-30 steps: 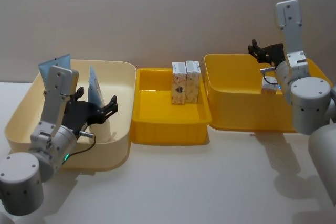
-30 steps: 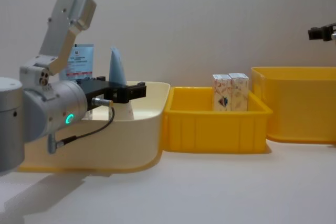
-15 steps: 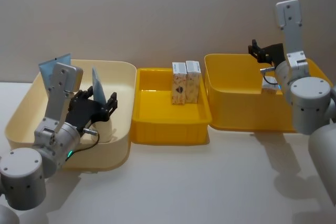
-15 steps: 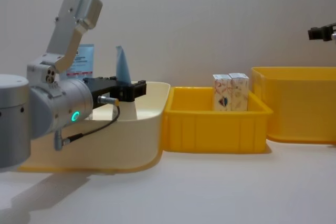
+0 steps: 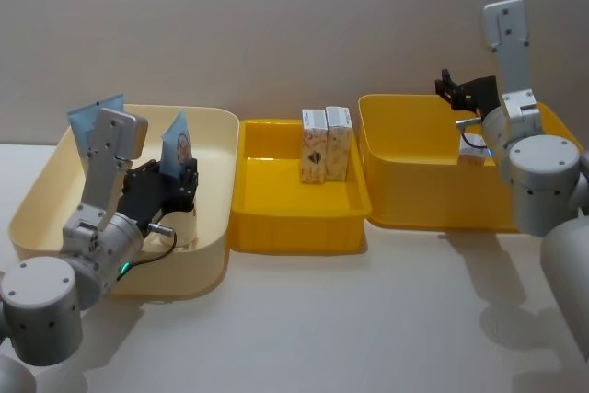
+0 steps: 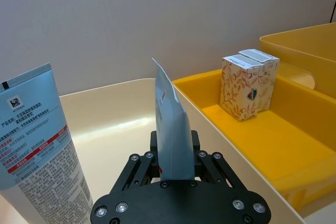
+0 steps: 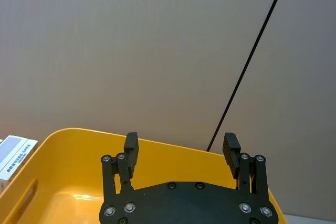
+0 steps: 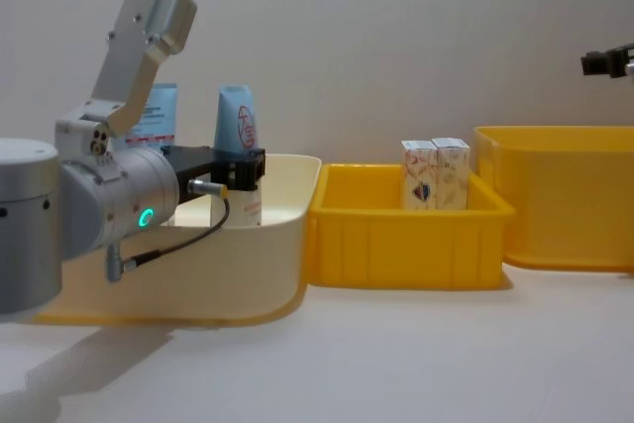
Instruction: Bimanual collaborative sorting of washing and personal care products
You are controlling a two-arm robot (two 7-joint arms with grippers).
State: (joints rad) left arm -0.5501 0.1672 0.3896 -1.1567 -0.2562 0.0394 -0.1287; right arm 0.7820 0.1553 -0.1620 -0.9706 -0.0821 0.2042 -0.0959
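Observation:
My left gripper [image 5: 183,178] is shut on a pale blue squeeze tube [image 5: 177,145] with a red round mark, held upright inside the cream bin [image 5: 217,128]. In the left wrist view the tube [image 6: 170,129] stands edge-on between the fingers. A second blue tube [image 6: 35,142] with a text label leans at the bin's back left. Two white printed cartons [image 5: 324,143] stand side by side in the middle yellow bin [image 5: 296,227]. My right gripper [image 7: 181,151] hangs open, holding nothing, over the right yellow bin [image 5: 409,200], where another carton [image 5: 473,156] is partly hidden.
The three bins stand in a row against the wall, touching side to side. Bare white table [image 5: 350,319] stretches in front of them. A black cable [image 7: 252,56] runs down the wall behind the right bin.
My left gripper's fingers, spread wide around the tube a second ago, have shut on it. The tube has turned so its red mark faces forward. The right arm has not moved.

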